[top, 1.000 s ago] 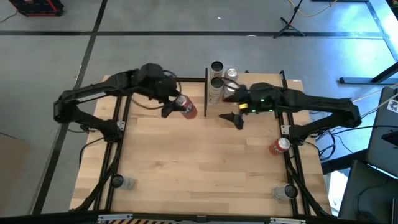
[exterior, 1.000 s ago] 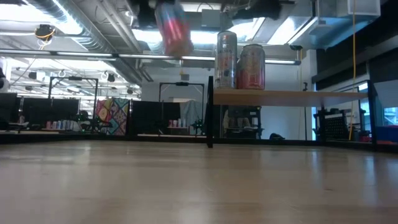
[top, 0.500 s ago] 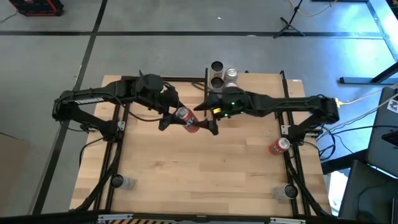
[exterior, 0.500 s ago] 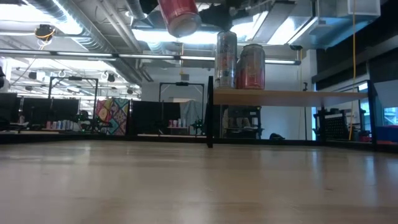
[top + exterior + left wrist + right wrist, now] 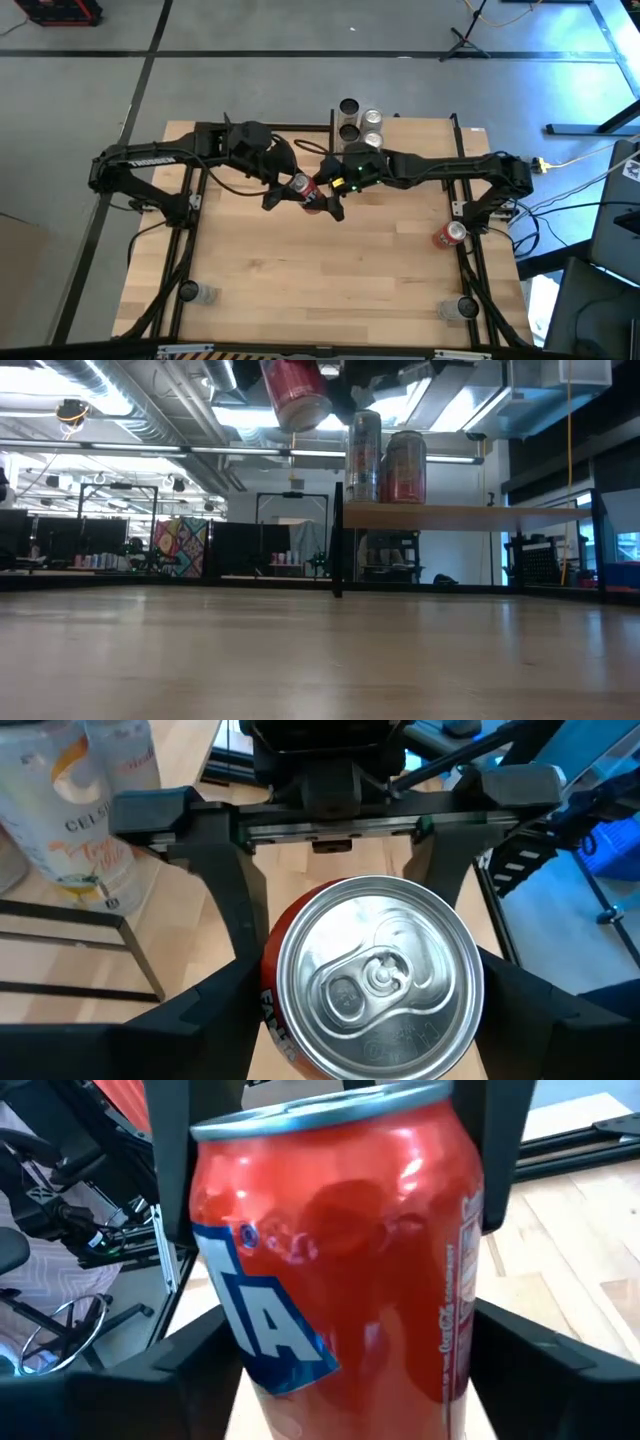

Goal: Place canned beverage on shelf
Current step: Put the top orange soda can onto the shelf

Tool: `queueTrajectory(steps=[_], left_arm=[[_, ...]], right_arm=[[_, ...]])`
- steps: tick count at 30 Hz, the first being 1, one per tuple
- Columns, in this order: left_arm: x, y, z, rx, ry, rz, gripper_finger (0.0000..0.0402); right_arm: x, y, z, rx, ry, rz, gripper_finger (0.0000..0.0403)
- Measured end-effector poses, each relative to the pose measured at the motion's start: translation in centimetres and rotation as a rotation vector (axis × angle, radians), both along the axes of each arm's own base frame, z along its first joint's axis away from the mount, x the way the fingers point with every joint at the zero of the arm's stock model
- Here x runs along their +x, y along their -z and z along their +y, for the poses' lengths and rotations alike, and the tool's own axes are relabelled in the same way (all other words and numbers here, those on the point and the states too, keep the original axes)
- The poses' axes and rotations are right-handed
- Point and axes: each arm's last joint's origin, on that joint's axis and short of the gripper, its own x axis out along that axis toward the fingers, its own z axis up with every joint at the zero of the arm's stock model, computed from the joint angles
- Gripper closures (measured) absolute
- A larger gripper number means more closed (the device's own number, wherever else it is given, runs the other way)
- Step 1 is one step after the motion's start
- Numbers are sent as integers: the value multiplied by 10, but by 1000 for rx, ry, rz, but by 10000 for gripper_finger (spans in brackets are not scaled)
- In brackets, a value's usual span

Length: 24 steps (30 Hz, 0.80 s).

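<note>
A red canned beverage (image 5: 304, 189) hangs tilted in the air over the table's far middle, silver top (image 5: 375, 980) up, with my left gripper (image 5: 294, 191) shut on it. My right gripper (image 5: 323, 196) reaches in from the table's right and is open. Its fingers (image 5: 225, 890) stand close on either side of the can's red body (image 5: 340, 1270). The low view shows the can (image 5: 294, 390) above shelf height. The shelf (image 5: 430, 515) stands at the far edge and carries upright cans (image 5: 364, 455) on its board. My left gripper pinches the can's round side just below the top rim (image 5: 265, 1005) between its two fingers (image 5: 200, 1015). It comes from the table's left, slanting down. The can is lifted clear and tilted, its top toward the left arm. My right gripper's fingers flank the can's lower body; I cannot tell whether they touch it.
Another red can (image 5: 447, 235) stands on the table near the right edge. Tall pale cans (image 5: 85, 810) stand on the shelf beside its black posts (image 5: 331, 140). Small grey objects sit at the near corners (image 5: 200, 293) (image 5: 462, 308). Bare wood lies between them.
My right gripper has swung toward the table's left and sunk, and its fingers have come around the held can. My left gripper has carried the can a little toward the table's right and near side, still lifted clear.
</note>
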Motion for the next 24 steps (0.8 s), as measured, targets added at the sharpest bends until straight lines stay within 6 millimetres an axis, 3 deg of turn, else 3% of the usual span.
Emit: queueTrajectory(steps=[2, 7, 10, 16, 24], left_arm=[[0, 0, 0, 4, -1, -3, 122], [-1, -4, -1, 17, -2, -31, 70], [-12, -15, -3, 19, -3, -71, 54], [-38, -32, -6, 46, -43, -133, 48], [-55, -39, -7, 67, -81, -141, 50]], right_arm=[[0, 0, 0, -6, 0, -3, 132], [-6, -8, 0, -13, 0, -13, 135], [-20, -22, 1, -30, -5, -28, 135], [-65, -60, -2, -76, 20, -52, 135], [-129, -91, -30, -162, 152, -75, 135]])
